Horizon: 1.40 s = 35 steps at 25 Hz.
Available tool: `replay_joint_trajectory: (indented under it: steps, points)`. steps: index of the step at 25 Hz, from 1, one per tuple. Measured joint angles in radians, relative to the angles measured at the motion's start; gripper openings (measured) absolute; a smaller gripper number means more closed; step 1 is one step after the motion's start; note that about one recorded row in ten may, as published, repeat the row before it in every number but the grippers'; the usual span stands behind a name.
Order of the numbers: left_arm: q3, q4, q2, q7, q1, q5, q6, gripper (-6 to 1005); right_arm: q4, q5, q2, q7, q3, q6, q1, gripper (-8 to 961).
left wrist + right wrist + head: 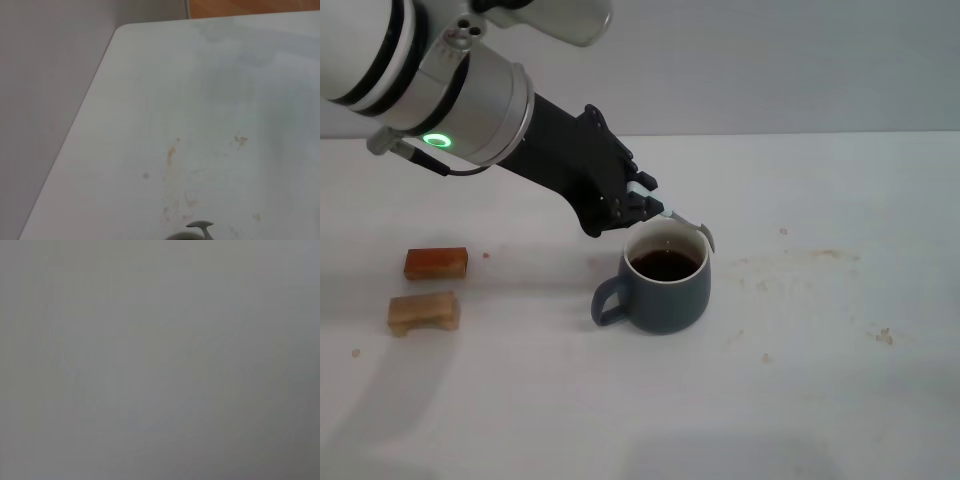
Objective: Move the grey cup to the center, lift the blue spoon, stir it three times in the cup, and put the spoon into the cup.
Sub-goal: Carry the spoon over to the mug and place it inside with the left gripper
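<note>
- The grey cup (665, 285) stood upright near the middle of your white table (800, 400), its loop handle turned toward the robot's left and dark brown liquid filling much of its white inside; it was the biggest object you had on the surface.
- Your left arm reached in from the upper left of the head view, and the left gripper (648, 205) hung just above the cup's far rim, pinched on the blue spoon.
- Two small wooden blocks lay well apart from the cup on the robot's left: an orange-brown block (436, 262) farther back and a tan block (423, 311) just in front of it.
- The blue spoon (688, 224) was held slanting down over the far rim, its pale handle in the fingers and its grey bowl sticking out past the rim toward the robot's right; the left wrist view caught that bowl (201, 226) at its lower edge.
- Faint brownish stains (820, 256) marked the table to the robot's right of the cup.
- Your right gripper was not visible; its wrist view gave only flat grey.
</note>
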Motion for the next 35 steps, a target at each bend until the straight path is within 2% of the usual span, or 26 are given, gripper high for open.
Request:
replay_joint_trajectory:
  steps: [6,11,15,24,35]
  points:
    - [-0.008,0.007,0.001,0.039,0.016,0.0,-0.006,178,0.051,0.001,0.0,0.0,-0.048,-0.025,-0.053,13]
    - [-0.023,0.029,0.001,0.095,0.027,0.0,-0.004,179,0.091,-0.001,0.0,-0.019,-0.13,-0.086,-0.112,13]
    - [-0.058,0.081,0.001,0.158,0.019,0.0,0.006,179,0.125,0.0,0.0,-0.027,-0.197,-0.124,-0.156,13]
    - [-0.148,0.21,0.003,0.271,0.004,0.0,0.015,177,0.185,0.012,0.0,-0.07,-0.257,-0.15,-0.205,12]
    - [-0.169,0.382,0.004,0.38,0.013,-0.018,0.06,178,0.208,0.251,-0.003,-0.357,-0.38,-0.26,-0.212,12]
